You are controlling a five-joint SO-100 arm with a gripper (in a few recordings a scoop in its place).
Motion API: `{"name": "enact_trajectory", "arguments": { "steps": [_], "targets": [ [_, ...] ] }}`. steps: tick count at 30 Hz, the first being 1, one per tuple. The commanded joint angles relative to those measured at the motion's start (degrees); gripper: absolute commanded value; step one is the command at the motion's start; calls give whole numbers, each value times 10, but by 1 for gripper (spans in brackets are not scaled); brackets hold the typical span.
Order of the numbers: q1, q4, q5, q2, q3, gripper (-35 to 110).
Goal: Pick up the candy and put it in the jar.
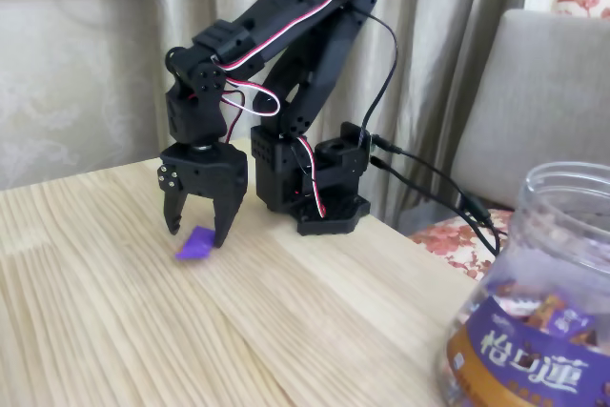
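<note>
wooden table (114,331): arm folded over, tool (197,233) pointing down, jaws spread beside the candy (195,244).

A pale wooden worktop (286,331) carries the purple candy (195,244) at left-centre, the black arm's base (324,207) farther back, and the labelled clear jar (534,321) near right.
</note>
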Motion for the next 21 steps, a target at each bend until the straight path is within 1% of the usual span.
{"name": "enact_trajectory", "arguments": {
  "steps": [1,4,7,8,11,12,15,19,21],
  "targets": [
    [-27,10,27,20,-7,51],
    [-39,7,40,18,-8,50],
    [-35,-4,29,12,-1,49],
    [-33,-6,24,16,2,46],
    [-29,-11,23,54,23,28],
    [-28,-11,27,72,35,24],
    [-23,-11,28,122,68,20],
    [0,-10,-11,181,83,2],
    [7,-5,-12,185,84,0]
  ]
}}
